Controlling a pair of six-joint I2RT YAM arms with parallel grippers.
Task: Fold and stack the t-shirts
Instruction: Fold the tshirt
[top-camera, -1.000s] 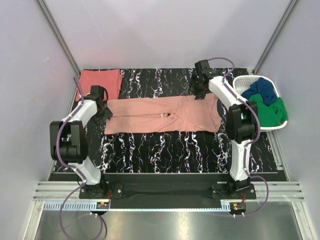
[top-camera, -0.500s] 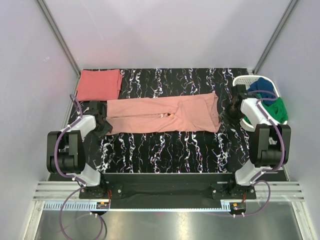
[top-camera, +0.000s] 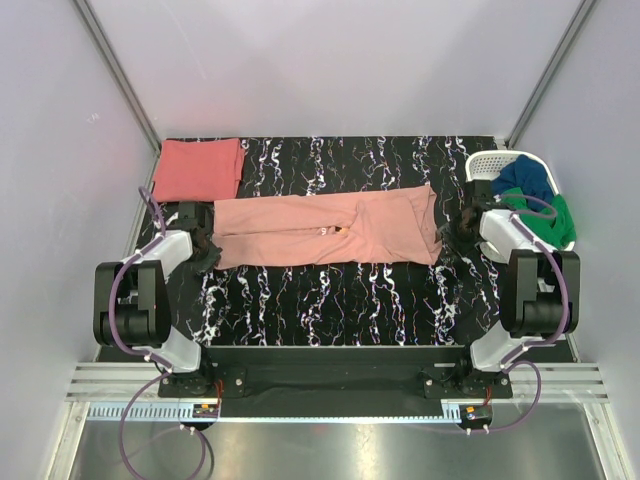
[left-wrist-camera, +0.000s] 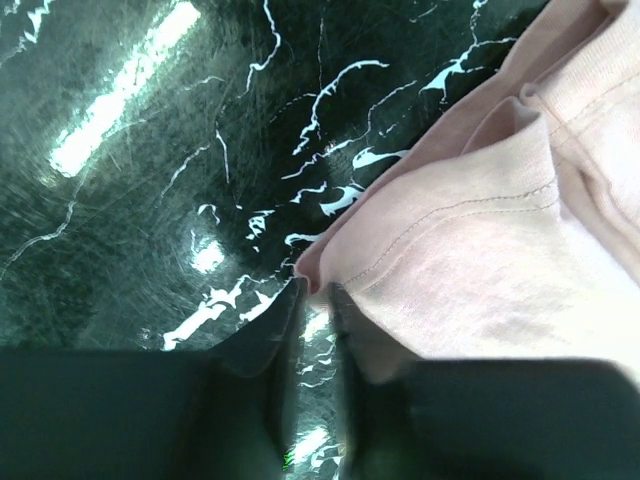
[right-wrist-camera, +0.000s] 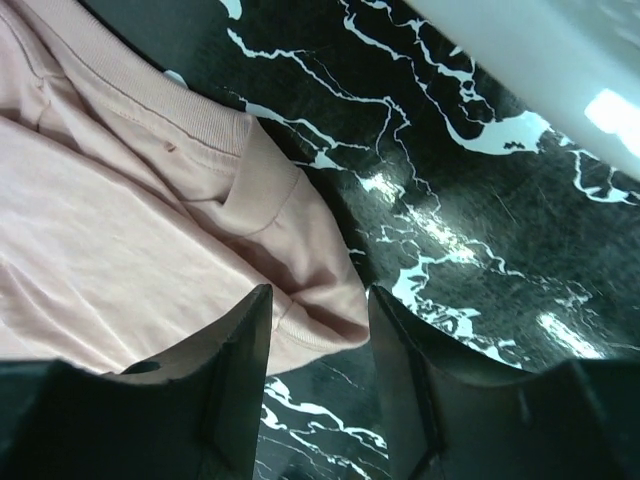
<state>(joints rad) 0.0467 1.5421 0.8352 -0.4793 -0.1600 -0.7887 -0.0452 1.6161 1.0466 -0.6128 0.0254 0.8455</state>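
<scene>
Working on the pale pink shirt (top-camera: 325, 230), spread flat across the middle of the bench (top-camera: 330, 300), long axis running from the left edge toward the right edge. Folded and lying at the far left corner: the coral-red shirt (top-camera: 198, 168). At the far right corner: a white basket (top-camera: 478, 163) holding blue and green clothes.

At the left end of the pink shirt, toward its near corner: the left end effector (left-wrist-camera: 318, 292), fingers almost together with only a thin gap, the corner of the cloth just at the tips. Cannot tell whether pinched already or only touched. At the right end, also toward the near side: the right end effector (right-wrist-camera: 318, 296), fingers clearly apart, standing on both sides of a small bulge of the hem, not clamped on it.

Looks like the step of taking both ends of the near long side. Key relation for the coming move: the direction to the cloth, away from each end effector, toward the far edge and the centre of the bench, with each arm nearer to its own end. Probably calls for a lift and a carry toward the far edge, to lay the near long side over the far one. Needs both grips firm first; otherwise risks a skewed fold.
</scene>
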